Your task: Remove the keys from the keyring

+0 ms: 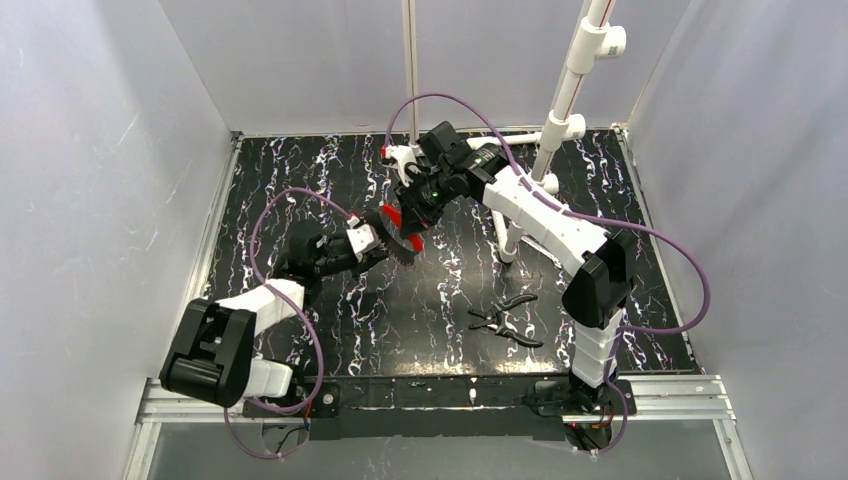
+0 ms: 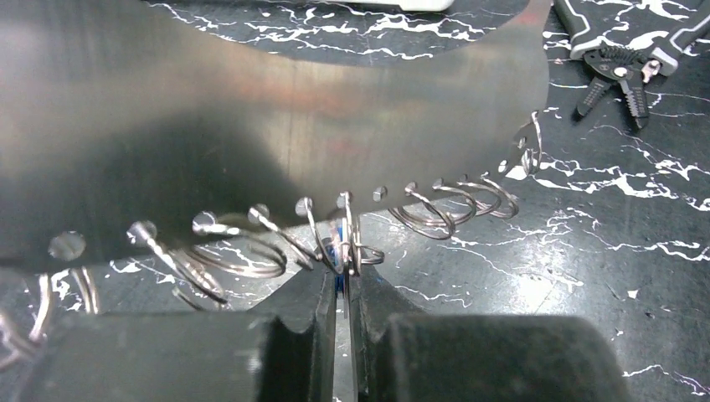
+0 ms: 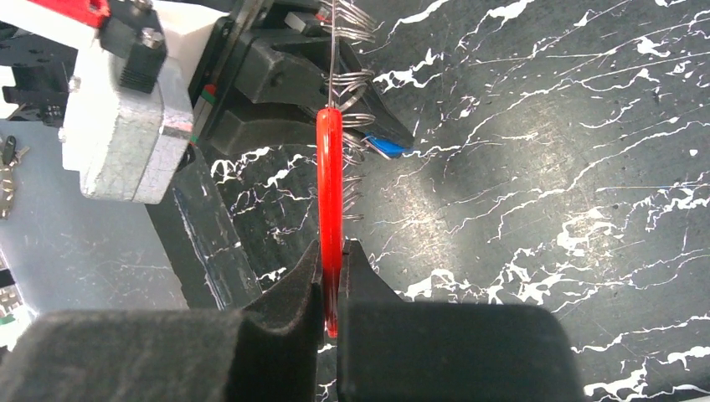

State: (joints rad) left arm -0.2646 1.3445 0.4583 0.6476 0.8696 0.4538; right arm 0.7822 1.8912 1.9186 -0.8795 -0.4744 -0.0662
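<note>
The red keyring (image 3: 329,184) shows edge-on in the right wrist view, and my right gripper (image 3: 333,268) is shut on its lower end. Several small silvery wire rings (image 3: 352,84) hang along it. My left gripper (image 2: 343,280) is shut on a thin flat key with a blue head (image 2: 339,251) among these rings (image 2: 427,213). The blue head also shows in the right wrist view (image 3: 387,146), beside a left finger (image 3: 276,79). In the top view the left gripper (image 1: 397,243) and the right gripper (image 1: 408,208) meet above the table's middle. The other keys are hidden or blurred.
Black-handled pliers (image 1: 505,320) lie on the marbled table, front right of the grippers, and show in the left wrist view (image 2: 624,71). A white pipe post (image 1: 560,120) stands at the back right. A large blurred grey shape (image 2: 251,109) fills the upper left wrist view.
</note>
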